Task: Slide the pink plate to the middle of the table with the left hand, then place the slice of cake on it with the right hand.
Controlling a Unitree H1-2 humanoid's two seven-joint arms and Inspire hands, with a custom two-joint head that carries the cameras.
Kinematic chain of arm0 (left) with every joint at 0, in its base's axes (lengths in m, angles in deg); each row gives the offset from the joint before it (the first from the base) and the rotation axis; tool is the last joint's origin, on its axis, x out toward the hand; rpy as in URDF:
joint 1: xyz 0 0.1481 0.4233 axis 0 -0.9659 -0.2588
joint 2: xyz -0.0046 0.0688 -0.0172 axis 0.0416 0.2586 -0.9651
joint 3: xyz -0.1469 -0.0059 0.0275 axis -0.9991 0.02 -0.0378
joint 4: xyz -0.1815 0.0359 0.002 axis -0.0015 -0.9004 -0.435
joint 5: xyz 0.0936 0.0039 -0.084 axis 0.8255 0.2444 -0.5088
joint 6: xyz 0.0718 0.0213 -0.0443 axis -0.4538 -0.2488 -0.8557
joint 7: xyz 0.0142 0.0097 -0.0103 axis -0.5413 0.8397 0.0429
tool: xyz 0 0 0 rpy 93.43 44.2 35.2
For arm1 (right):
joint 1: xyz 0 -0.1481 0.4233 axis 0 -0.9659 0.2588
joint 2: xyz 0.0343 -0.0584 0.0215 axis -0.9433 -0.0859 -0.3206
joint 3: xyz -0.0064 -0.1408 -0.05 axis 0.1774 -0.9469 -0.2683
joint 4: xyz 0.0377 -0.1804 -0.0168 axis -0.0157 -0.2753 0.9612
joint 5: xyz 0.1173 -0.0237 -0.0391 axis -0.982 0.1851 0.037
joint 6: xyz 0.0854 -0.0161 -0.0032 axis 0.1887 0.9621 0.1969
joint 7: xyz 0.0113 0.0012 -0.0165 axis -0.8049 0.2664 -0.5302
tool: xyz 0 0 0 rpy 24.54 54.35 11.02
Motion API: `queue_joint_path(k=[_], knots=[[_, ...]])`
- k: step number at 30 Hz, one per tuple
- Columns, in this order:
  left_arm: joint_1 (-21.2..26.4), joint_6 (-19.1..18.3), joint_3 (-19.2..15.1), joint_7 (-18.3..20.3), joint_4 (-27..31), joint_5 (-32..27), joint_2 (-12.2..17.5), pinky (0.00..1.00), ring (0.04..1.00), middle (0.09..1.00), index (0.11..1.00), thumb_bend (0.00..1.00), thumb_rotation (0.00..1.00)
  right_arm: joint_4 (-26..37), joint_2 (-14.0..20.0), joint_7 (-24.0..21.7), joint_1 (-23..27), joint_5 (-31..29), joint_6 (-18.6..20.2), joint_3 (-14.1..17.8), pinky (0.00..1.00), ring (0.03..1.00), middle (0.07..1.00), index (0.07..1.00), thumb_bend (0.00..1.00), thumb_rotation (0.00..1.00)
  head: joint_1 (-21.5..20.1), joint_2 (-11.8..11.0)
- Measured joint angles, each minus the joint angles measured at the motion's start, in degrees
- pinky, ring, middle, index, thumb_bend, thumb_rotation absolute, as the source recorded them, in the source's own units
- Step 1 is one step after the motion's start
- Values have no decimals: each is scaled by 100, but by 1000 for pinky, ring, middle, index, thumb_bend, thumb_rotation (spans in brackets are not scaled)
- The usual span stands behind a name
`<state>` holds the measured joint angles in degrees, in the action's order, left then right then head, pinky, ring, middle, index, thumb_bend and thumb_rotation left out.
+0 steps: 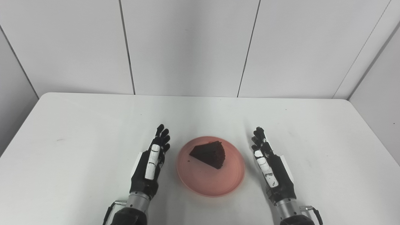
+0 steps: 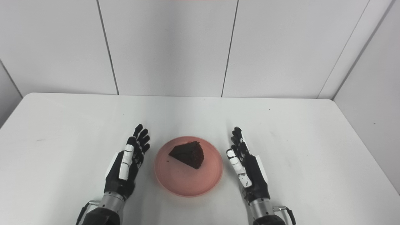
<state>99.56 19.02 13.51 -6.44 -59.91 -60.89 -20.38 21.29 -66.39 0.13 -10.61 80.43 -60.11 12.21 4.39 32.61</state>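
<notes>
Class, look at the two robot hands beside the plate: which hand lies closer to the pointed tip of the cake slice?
The left hand. The cake slice on the pink plate points its narrow tip leftward; its broad end faces the right hand.

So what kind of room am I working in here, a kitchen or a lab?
It looks like a lab test cell rather than a kitchen: a bare white table boxed in by plain white wall panels, with only a pink plate holding a slice of chocolate cake.
</notes>
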Motion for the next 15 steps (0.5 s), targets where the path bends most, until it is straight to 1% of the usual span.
queue_joint_path(k=[4, 9, 13, 15], knots=[[-2, -48, -4, -31, 17, 27, 0, 1000, 1000, 1000, 1000, 648, 993, -74, -66, 14, 15, 118, -1, 28, 1000, 1000, 1000, 1000, 564, 827, -35, 0], [-7, -201, -2, -44, 51, 27, 23, 1000, 1000, 1000, 1000, 627, 1000, -372, -104, 55, 126, 219, -4, 103, 1000, 999, 1000, 1000, 594, 831, -105, 9], [-11, -294, -8, -17, 102, -9, 63, 1000, 1000, 1000, 1000, 622, 1000, -426, -163, 108, 202, 304, -38, 147, 1000, 994, 1000, 1000, 599, 829, -158, 9], [-11, -303, -10, 16, 108, -22, 90, 1000, 1000, 1000, 1000, 618, 1000, -477, -191, 116, 234, 335, -56, 165, 1000, 991, 999, 1000, 622, 824, -167, 9]])
